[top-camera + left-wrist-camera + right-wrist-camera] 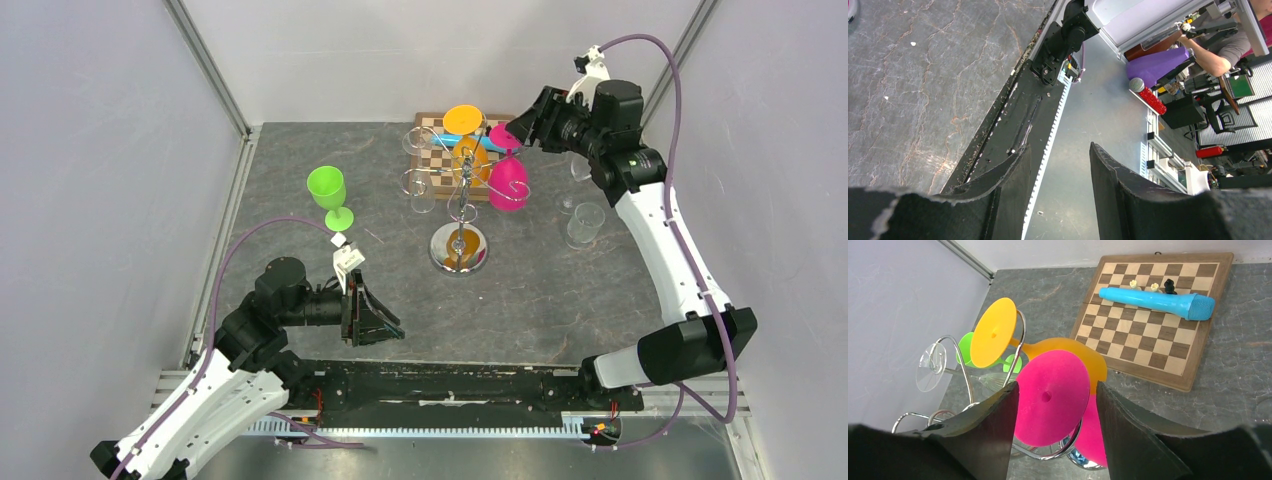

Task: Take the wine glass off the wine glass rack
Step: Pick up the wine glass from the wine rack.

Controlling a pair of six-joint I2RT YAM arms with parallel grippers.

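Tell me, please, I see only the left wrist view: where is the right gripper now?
Observer: The right gripper is at the top of the wine glass rack, with the round foot of the pink wine glass between its open jaws.
Operator: Do the jaws press on that foot?
Observer: I cannot tell if they touch it; they stand one on each side of it.
Operator: Is any glass off the rack?
Observer: Yes, a green wine glass stands upright on the table, left of the rack.
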